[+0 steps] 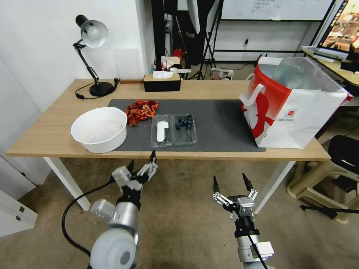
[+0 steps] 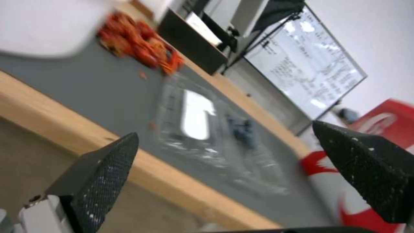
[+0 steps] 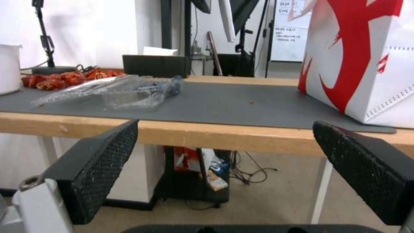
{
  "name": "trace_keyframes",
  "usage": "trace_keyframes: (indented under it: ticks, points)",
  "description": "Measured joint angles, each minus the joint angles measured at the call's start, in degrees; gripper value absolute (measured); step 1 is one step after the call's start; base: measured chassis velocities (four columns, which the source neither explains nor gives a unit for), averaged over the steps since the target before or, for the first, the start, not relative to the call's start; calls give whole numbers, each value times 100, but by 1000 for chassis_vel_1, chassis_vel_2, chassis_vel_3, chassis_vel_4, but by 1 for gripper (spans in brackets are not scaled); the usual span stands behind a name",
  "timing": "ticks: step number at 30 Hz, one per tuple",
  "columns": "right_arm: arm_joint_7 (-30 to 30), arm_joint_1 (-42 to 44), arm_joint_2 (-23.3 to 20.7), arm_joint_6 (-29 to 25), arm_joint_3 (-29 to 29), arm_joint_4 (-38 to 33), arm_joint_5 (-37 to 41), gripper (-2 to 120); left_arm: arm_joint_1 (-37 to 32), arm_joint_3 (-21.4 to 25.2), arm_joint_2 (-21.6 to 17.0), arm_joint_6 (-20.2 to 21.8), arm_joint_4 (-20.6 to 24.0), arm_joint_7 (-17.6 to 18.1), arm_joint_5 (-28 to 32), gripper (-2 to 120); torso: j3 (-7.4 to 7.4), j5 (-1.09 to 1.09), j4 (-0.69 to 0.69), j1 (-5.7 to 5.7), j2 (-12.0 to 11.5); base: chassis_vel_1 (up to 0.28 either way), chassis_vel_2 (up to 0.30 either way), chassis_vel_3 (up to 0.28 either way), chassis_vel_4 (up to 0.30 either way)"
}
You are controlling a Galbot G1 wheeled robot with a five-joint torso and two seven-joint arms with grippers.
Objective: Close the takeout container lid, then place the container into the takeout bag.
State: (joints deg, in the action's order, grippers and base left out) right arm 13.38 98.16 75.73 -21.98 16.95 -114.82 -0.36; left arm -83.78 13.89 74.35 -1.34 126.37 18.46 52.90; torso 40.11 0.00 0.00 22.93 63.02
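The takeout container (image 1: pixel 185 129) lies open and flat on the grey mat near the table's front edge, dark blue berries in its right half. Its lid (image 1: pixel 161 130), the clear left half with a white oblong label, lies flat beside it. In the left wrist view the container (image 2: pixel 245 136) and lid (image 2: pixel 194 116) sit just beyond the fingertips. The takeout bag (image 1: pixel 295 104) stands open at the table's right end, foil lining showing. My left gripper (image 1: pixel 142 162) is open above the table edge, in front of the lid. My right gripper (image 1: pixel 230 185) is open, lower, before the table.
A round white bowl (image 1: pixel 100 129) sits at the mat's left end, with a pile of red crayfish (image 1: pixel 141 111) behind it. A black tissue box (image 1: pixel 162 82) and a desk lamp (image 1: pixel 91 56) stand at the back. A stool (image 1: pixel 325 175) stands on the floor at right.
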Motion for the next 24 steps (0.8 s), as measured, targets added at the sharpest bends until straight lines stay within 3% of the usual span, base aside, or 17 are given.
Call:
trace_keyframes:
  ticks: [1,4,5,8,11,24]
  points:
    - [0,0,0,0,0,0,0,100,0,0,0,0,0,0,0,100,0,0,0,0,0,0,0,0,0]
    - [0,41,76,0,8,8,-76,100,436,-227,-62,80,22,259,981,100,0,0,0,0,0,0,0,0,0]
    - [0,41,76,0,8,8,-76,100,436,-227,-62,80,22,259,981,100,0,0,0,0,0,0,0,0,0]
    - [0,77,186,-18,8,36,-174,100,824,-425,-70,166,6,456,1728,100,0,0,0,0,0,0,0,0,0]
    - [-1,120,260,-46,6,48,-240,100,1110,-576,-51,187,-97,643,2033,100,0,0,0,0,0,0,0,0,0]
    - [1,238,434,-140,46,70,-416,100,2168,-1143,98,246,-758,1389,2333,100,0,0,0,-2,0,0,0,0,0]
